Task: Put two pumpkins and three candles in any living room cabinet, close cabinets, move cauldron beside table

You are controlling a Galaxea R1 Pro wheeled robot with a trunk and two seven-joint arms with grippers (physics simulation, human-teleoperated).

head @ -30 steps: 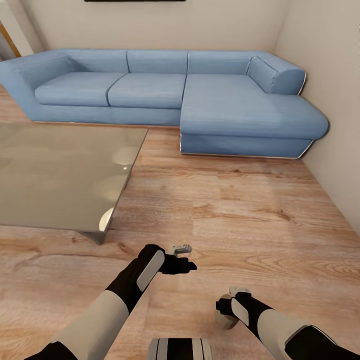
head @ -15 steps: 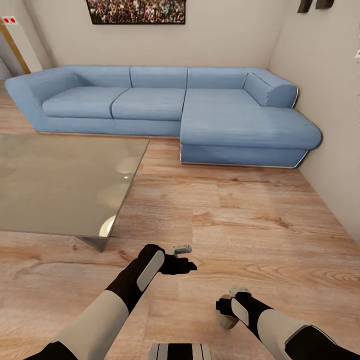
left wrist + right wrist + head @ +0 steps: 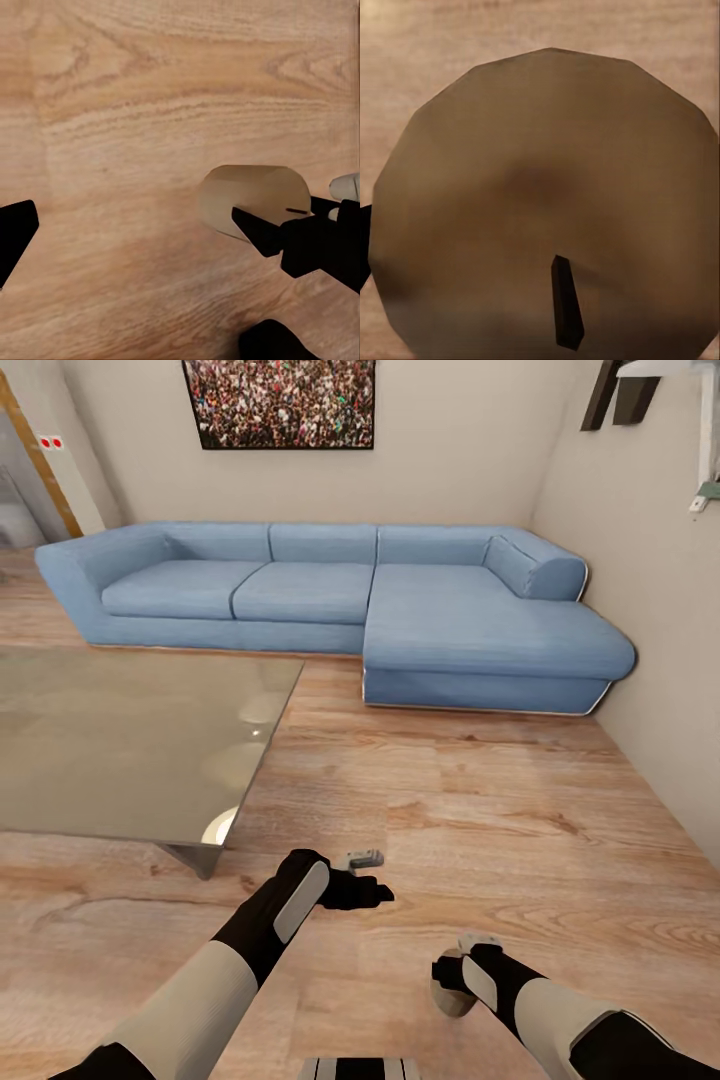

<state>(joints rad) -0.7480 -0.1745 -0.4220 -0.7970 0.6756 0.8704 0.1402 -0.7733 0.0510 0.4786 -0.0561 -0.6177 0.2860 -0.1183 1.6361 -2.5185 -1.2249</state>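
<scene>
1. Wooden floor [image 3: 480, 830] runs under both arms and up to a blue corner sofa [image 3: 400, 595] against the far wall, with a framed crowd picture [image 3: 280, 402] hanging above it.
2. The glossy grey coffee table [image 3: 120, 740], low and rectangular, stands at the left of the head view, between the robot and the sofa; pale reflections show near its right edge.
3. The right fingers [image 3: 452, 988] hang low over the floor at the lower right of the head view and are clamped on a cream-beige candle [image 3: 450, 1000].
4. In the right wrist view the candle [image 3: 547, 210] shows its round top with a small dark wick, off centre, and the floor behind it.
5. The left fingers [image 3: 375, 890] are held above the floor near the middle of the head view, well apart from the coffee table.
6. In the left wrist view the left fingers [image 3: 15, 236] are spread wide with bare floor between them; the candle [image 3: 251, 199] lies beyond them, with the right arm's dark parts at it.
</scene>
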